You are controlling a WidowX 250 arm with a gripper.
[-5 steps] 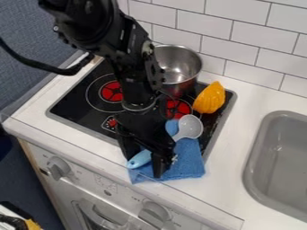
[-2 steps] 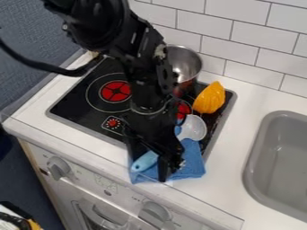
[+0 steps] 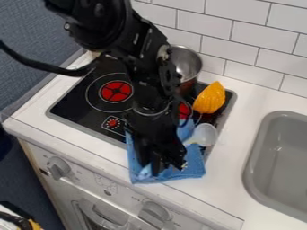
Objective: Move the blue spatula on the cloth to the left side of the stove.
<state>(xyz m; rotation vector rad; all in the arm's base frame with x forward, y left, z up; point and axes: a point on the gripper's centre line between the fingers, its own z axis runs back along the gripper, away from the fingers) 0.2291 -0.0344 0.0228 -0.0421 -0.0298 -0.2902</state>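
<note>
Tiled wall (image 3: pixel 246 42) stood behind. Spatula (image 3: pixel 205 134) seemed light, stiff; I favoured handle (image 3: pixel 145 172). Whether claw (image 3: pixel 151 172) was open, I could not tell.

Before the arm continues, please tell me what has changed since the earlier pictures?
The spatula has shifted toward the picture's right, its head also slightly down. The gripper moved slightly right; whether it holds the spatula, I cannot tell. The pot and yellow item stayed put.

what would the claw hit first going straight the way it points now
Probably the blue cloth just below the claw, or the spatula's light-blue handle right by it; the slanted view leaves depth unclear.
</note>
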